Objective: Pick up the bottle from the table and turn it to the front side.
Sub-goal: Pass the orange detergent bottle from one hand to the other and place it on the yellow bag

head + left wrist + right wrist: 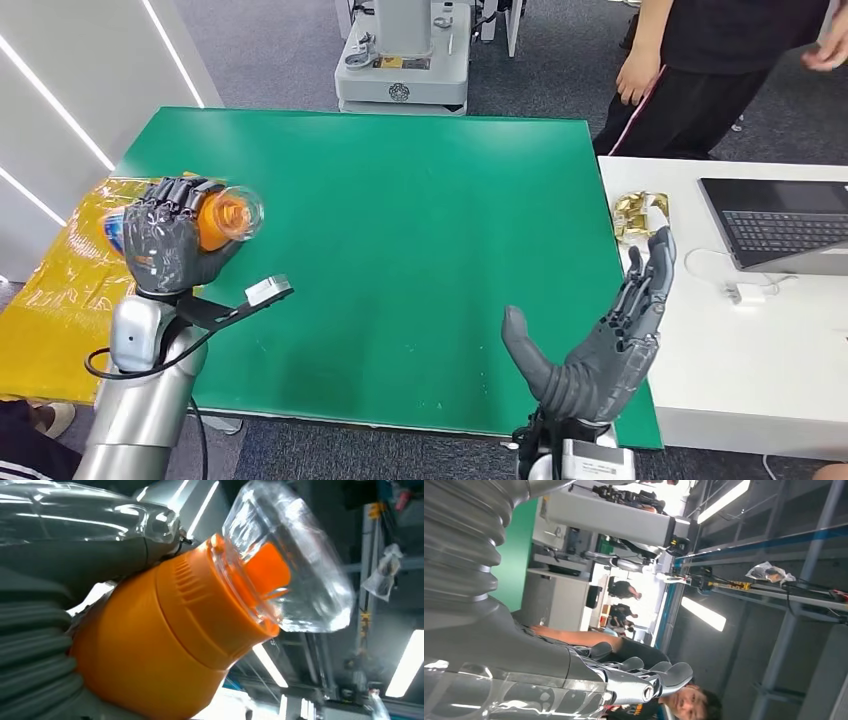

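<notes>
My left hand [168, 240] grips an orange bottle [218, 219] and holds it lifted over the left edge of the green table [400, 210]. Its clear cap [243, 212] points toward the table's middle. The left wrist view brings the bottle [165, 640] close: an orange body and ribbed collar under a clear cap [295, 570] with an orange spout inside, and my thumb [85, 550] lying along its side. The label is partly hidden by my hand. My right hand [605, 340] is raised above the table's near right corner, fingers straight and spread, holding nothing; the right wrist view shows its fingertips [664, 677].
A yellow sheet [60, 300] lies over the left end of the green table. A white table [760, 340] to the right carries a laptop [780, 225], a cable and a gold wrapper [638, 212]. A person [700, 70] stands behind it. A grey machine [405, 60] stands beyond the far edge.
</notes>
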Motion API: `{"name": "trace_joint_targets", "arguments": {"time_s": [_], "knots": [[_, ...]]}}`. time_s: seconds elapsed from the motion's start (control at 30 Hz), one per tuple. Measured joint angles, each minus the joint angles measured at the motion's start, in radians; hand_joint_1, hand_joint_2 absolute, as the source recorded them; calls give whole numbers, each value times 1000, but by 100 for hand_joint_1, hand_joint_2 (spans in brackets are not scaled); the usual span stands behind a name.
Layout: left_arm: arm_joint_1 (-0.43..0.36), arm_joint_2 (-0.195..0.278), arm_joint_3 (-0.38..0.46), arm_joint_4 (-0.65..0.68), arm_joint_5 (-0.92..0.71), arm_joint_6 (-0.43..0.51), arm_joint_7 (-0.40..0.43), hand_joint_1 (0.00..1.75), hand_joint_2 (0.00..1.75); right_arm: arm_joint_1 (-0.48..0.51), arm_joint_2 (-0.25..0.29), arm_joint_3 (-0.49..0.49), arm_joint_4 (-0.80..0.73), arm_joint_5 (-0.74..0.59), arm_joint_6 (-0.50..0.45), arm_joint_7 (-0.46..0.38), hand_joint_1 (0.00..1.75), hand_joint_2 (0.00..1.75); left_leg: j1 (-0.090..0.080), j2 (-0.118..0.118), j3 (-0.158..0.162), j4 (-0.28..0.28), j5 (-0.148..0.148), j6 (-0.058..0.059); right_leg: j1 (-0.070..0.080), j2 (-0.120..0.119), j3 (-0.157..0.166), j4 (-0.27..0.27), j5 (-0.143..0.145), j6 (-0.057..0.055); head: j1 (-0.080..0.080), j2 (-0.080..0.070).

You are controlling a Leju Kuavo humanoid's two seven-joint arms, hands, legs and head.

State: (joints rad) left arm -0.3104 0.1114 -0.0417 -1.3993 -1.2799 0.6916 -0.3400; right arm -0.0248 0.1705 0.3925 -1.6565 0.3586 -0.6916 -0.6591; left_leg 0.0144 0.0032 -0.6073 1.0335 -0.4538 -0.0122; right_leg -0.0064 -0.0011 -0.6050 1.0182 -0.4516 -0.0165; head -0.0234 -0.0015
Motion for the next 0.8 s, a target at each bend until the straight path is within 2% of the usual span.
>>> {"name": "trace_joint_targets", "arguments": {"time_s": [0.17, 0.27, 0.4, 0.6, 0.8], "knots": [[-64, 111, -62, 98, -137, -16, 183, 175, 175, 13, -7, 7, -11, -1, 0, 7, 0, 175, 0, 0, 0, 0, 0, 0, 0, 0, 0, 0, 0, 0, 0, 0], [-115, 174, -133, 171, -190, -60, 246, 175, 175, 21, -10, 8, -20, -1, 0, 6, 0, 175, 0, 0, 0, 0, 0, 0, 0, 0, 0, 0, 0, 0, 0, 0], [-172, 222, -206, 242, -193, -142, 239, 175, 175, 27, -14, 9, -29, -10, 0, 2, 0, 175, 0, 0, 0, 0, 0, 0, 0, 0, 0, 0, 0, 0, 0, 0], [-317, 263, -336, 414, -140, -358, 189, 175, 175, 36, -19, 11, -37, -32, 0, -18, 0, 175, 0, 1, 0, 0, 0, 0, 0, 1, 0, 0, 1, 0, 0, 0], [-418, 288, -428, 582, -129, -447, 189, 175, 175, 45, -22, 14, -53, -26, 0, -12, 0, 175, 0, 3, 0, 0, 0, 0, 0, 3, 0, 1, 1, -1, 0, 0]]}}
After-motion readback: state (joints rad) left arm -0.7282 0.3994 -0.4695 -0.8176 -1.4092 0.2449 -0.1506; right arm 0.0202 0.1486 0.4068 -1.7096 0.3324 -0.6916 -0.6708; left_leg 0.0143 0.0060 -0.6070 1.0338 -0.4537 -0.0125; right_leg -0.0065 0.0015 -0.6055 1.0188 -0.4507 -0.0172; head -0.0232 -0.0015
